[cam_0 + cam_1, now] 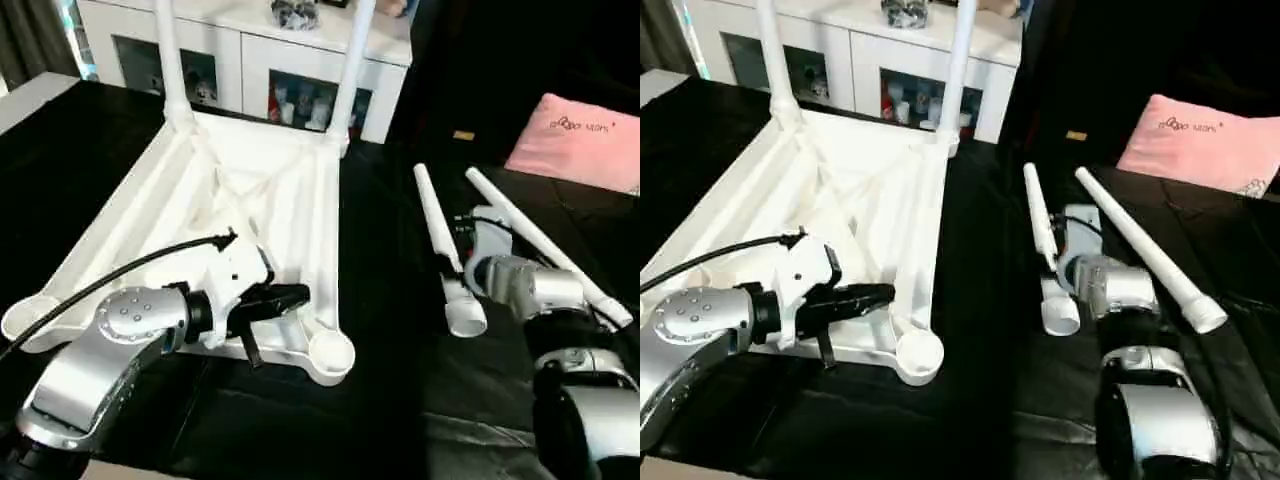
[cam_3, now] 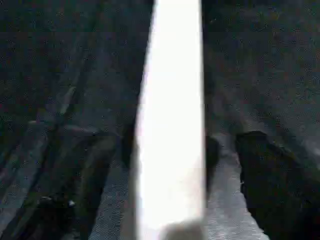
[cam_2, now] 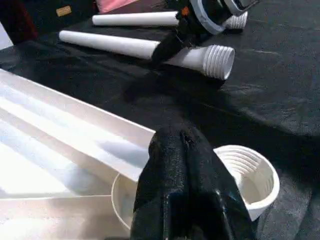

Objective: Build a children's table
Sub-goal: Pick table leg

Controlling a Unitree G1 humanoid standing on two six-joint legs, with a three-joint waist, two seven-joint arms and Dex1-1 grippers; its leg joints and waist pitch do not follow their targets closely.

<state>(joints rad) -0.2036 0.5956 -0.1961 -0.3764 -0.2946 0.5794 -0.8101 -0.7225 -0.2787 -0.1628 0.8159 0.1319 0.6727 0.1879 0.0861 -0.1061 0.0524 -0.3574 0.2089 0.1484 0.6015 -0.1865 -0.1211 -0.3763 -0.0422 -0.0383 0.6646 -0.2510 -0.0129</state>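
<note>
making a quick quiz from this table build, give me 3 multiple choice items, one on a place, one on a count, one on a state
1. Where do the loose legs lie?
A. on the black cloth to the right of the tabletop
B. on the cabinet
C. inside the tabletop

2. How many legs already stand in the tabletop's sockets?
A. none
B. two
C. four

3. How is the left tool?
A. wide open
B. shut on a leg
C. shut, holding nothing

Answers:
1 A: both loose legs lie on the cloth, beside the tabletop.
2 B: two legs rise from the far corners, and the near socket is empty.
3 C: the left tool has its fingers together over the tabletop's near edge, with nothing between them.
</note>
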